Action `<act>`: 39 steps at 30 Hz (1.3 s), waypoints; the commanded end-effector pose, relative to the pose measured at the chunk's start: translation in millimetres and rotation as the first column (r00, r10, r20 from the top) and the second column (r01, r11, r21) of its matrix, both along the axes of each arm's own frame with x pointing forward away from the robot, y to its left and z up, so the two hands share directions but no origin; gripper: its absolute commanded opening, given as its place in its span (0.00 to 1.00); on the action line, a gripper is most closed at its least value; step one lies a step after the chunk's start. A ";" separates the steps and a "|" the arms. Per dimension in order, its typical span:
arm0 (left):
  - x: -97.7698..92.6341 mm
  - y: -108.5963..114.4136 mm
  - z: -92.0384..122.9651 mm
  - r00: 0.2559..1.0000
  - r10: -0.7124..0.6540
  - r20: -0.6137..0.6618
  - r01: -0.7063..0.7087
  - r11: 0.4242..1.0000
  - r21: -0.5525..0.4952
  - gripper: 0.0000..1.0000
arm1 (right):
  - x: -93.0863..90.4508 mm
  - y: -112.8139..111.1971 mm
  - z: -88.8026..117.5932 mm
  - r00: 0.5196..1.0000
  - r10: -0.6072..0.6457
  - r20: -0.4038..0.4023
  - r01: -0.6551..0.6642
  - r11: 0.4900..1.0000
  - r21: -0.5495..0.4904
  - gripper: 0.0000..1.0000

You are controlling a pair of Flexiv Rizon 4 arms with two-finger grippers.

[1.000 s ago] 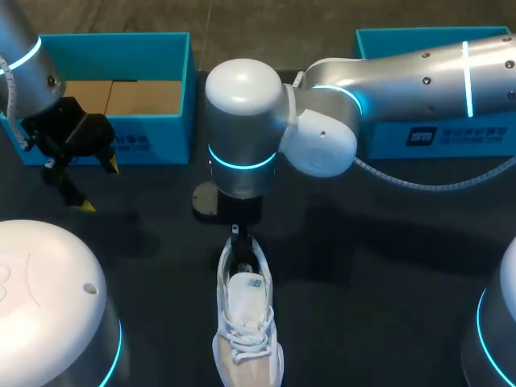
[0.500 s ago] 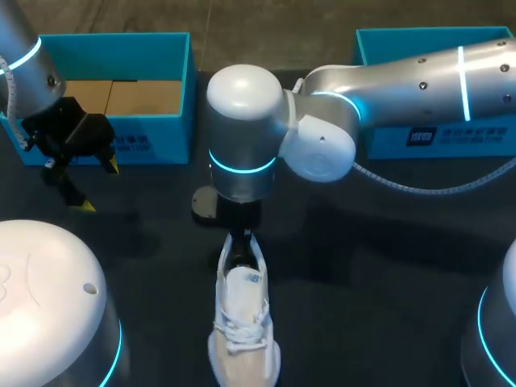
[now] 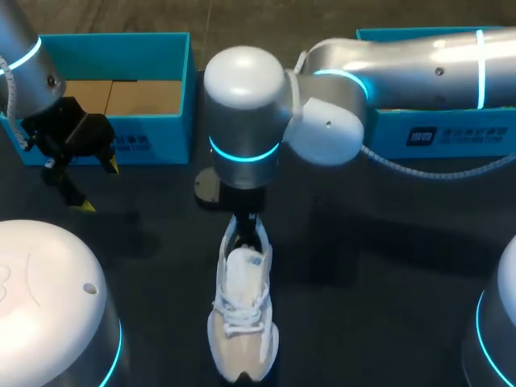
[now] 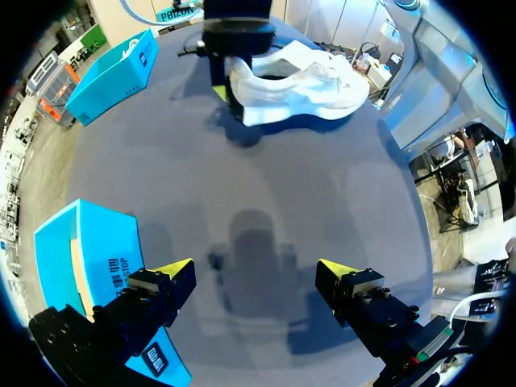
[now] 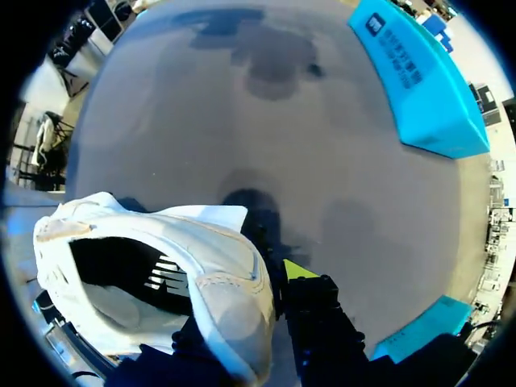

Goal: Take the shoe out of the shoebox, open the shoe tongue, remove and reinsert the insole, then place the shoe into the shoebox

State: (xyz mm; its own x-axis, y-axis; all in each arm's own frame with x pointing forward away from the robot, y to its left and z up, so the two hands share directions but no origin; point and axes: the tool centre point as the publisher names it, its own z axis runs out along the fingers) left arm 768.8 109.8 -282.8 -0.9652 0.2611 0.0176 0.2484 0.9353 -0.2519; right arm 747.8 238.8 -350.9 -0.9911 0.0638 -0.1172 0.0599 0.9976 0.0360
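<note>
Sneaker first: the white lace-up mesh shoe [image 3: 242,322] is out on the dark table [image 3: 363,322], clear of both boxes, laces up. Its heel is at my right tool [image 3: 246,224] and its toe points straight away from that tool. The right tool is closed on the heel. In the right wrist view one yellow fingertip [image 5: 300,269] presses the outside of the heel collar. The other finger is hidden behind the white padding, and the shoe's dark opening gapes just beside the tool. I cannot tell whether the sole rests on the table or hangs just off it.

My left tool [image 4: 254,270] hangs with its fingers spread wide and nothing between them, only bare table underneath. The open blue cardboard shoebox with the brown floor [image 3: 121,56] sits just beside one of its fingers. The sneaker and the right tool are well to the right of it. A second blue box [image 3: 435,133] lies under the right arm, well behind the right tool.
</note>
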 end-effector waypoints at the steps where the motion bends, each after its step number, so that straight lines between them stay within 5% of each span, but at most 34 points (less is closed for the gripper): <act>1: -0.9 0.4 0.3 1.000 0.000 0.002 0.000 1.000 0.002 1.00 | 9.7 -17.0 41.2 1.000 0.004 0.021 -0.004 1.000 -0.008 0.00; 9: -0.9 0.4 0.3 1.000 0.000 0.002 0.000 1.000 0.002 1.00 | 38.7 -34.2 87.4 0.994 0.083 0.067 -0.086 0.996 0.039 0.00; 35: -0.9 0.4 0.3 1.000 0.000 0.002 0.000 1.000 0.002 1.00 | 38.7 -34.2 87.4 0.994 0.083 0.067 -0.086 0.996 0.039 0.00; 39: -0.9 0.4 0.3 1.000 0.000 0.002 0.000 1.000 0.002 1.00 | 73.1 -60.0 112.8 0.992 0.085 0.089 -0.086 0.996 0.014 0.00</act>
